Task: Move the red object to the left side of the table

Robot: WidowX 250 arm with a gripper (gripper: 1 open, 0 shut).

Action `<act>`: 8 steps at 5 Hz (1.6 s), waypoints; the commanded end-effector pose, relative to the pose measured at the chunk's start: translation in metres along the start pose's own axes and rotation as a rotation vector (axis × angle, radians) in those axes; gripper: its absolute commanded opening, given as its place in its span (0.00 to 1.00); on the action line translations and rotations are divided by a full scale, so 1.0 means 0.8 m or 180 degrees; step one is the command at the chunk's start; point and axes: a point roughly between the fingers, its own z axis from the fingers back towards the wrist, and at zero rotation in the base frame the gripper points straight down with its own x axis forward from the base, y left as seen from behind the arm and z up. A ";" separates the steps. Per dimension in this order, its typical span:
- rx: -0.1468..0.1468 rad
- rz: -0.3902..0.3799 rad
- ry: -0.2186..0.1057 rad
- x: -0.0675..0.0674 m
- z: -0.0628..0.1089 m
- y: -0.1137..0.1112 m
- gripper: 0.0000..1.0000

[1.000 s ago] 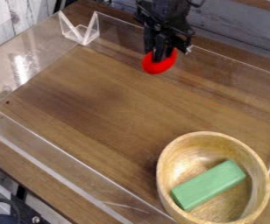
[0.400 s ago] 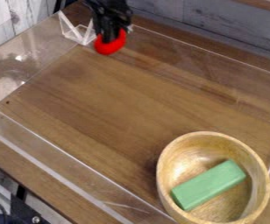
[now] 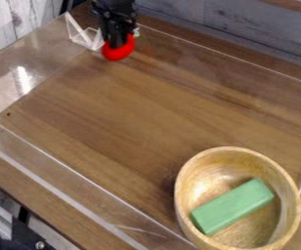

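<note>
One black gripper (image 3: pixel 115 31) hangs at the far edge of the scene, left of the middle, its narrow jaws closed around the red object (image 3: pixel 118 47) — the single round red thing here. The red object sits at the far left part of the table (image 3: pixel 140 107), just beside the one clear, angular plastic piece (image 3: pixel 81 35), which stands to its left. Whether it touches the wood or hangs a little above it, I cannot tell.

Farther out, at the near right, there is one round wooden bowl (image 3: pixel 189 187), and inside it lies one green block (image 3: pixel 233 206), slanted, its right end toward the far side. One tabletop shows, one run of clear wall (image 3: pixel 64 187) along the near left, and some black cables (image 3: pixel 21 232) in the near left corner.

The fingertips are mostly hidden against the red object and are blurred and dark; the rest of the arm is cut off by the far edge of the view. The clear piece is partly hard to make out against the pale background.

Compared with the first earlier frame, the gripper and the red object are well over to the left — they were right of the middle then. The bowl and the green block are unchanged.
</note>
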 end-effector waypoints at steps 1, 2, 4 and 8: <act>-0.0081 0.0084 -0.0206 0.007 0.026 0.036 1.00; -0.0253 0.0206 -0.0193 0.005 0.016 0.039 1.00; -0.0402 0.0092 -0.0206 0.001 0.005 0.025 1.00; -0.0582 0.0188 -0.0124 -0.030 0.006 0.045 0.00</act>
